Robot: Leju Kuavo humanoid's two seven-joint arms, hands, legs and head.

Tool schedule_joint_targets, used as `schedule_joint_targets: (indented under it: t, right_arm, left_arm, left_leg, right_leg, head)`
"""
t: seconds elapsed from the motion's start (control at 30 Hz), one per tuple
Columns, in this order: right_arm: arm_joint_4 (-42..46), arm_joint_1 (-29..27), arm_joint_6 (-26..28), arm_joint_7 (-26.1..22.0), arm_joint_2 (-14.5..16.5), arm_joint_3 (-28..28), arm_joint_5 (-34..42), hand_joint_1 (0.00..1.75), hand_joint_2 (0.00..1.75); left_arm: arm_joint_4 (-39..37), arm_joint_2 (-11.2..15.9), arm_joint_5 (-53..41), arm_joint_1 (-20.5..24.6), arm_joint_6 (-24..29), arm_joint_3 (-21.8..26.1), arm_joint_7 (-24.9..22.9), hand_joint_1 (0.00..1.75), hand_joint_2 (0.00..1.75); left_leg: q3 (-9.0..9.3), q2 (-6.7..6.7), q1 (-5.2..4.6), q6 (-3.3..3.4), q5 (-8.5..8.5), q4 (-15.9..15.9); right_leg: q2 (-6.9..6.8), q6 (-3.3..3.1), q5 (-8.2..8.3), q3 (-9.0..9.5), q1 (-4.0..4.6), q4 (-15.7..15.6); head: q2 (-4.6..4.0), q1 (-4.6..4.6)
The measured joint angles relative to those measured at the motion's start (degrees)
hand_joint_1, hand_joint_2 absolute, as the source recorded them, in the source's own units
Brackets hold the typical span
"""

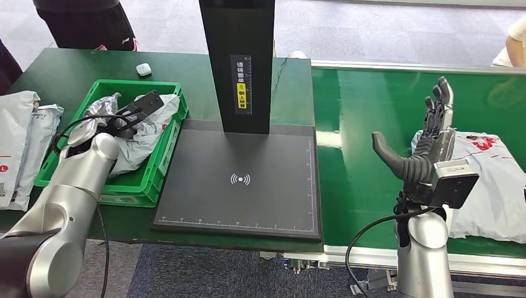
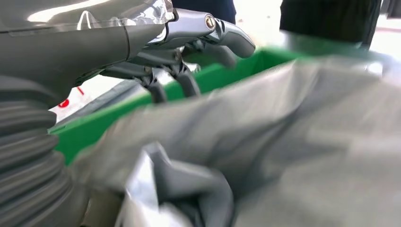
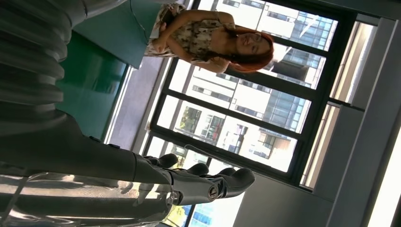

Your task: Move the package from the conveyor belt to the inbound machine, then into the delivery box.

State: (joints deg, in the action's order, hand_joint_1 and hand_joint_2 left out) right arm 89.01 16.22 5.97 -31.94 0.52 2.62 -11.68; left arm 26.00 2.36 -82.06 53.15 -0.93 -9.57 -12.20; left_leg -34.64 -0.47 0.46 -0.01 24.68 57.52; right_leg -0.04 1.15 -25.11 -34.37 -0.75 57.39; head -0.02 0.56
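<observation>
A crumpled grey package (image 1: 146,133) lies in the green delivery box (image 1: 164,152) on the left table. My left hand (image 1: 133,112) hovers just over it with fingers spread and nothing in them. In the left wrist view those fingers (image 2: 189,52) stand apart above the grey package (image 2: 293,142), with the green box wall (image 2: 227,73) behind. Another package, white with red print (image 1: 490,186), lies on the green conveyor belt (image 1: 360,124). My right hand (image 1: 428,143) is raised upright beside it, fingers straight and thumb out, holding nothing; it (image 3: 198,182) looks the same in the right wrist view.
The inbound machine's black scan plate (image 1: 242,180) and black column (image 1: 239,62) stand between box and belt. Several bagged parcels (image 1: 22,143) are piled at the far left. A small white object (image 1: 143,69) lies behind the box. People (image 1: 87,22) stand behind the table.
</observation>
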Motion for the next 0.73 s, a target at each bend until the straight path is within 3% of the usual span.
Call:
schedule_joint_targets:
  t: [0.5,0.63,0.73]
  right_arm:
    - [0.2,-0.4,-0.7,-0.2,0.0,0.0,-0.2,0.00,1.75]
    - [0.8,-1.2,-0.5,-0.3,0.0,-0.1,-0.2,0.00,1.75]
    - [1.4,-2.1,-0.3,-0.3,-0.1,-0.4,0.1,0.00,1.75]
  left_arm:
    - [11.7,-2.0,6.7,-3.9,9.0,0.0,6.8,0.00,1.75]
    - [17.3,-3.3,15.2,-5.8,14.8,0.1,13.3,0.00,0.00]
    - [22.6,-4.3,24.1,-7.5,16.8,0.3,19.0,0.00,0.00]
  left_leg:
    - [0.01,0.00,0.00,0.00,0.00,0.0]
    - [0.01,0.00,0.00,0.01,0.01,0.0]
    - [0.01,0.01,0.00,0.01,0.03,0.0]
  right_leg:
    - [0.01,0.00,0.00,0.00,0.00,0.0]
    - [0.00,0.00,0.00,0.00,0.00,0.0]
    - [0.01,0.00,0.00,0.00,-0.01,0.0]
  head:
    - [0.00,0.01]
    - [0.00,0.01]
    - [0.00,0.00]
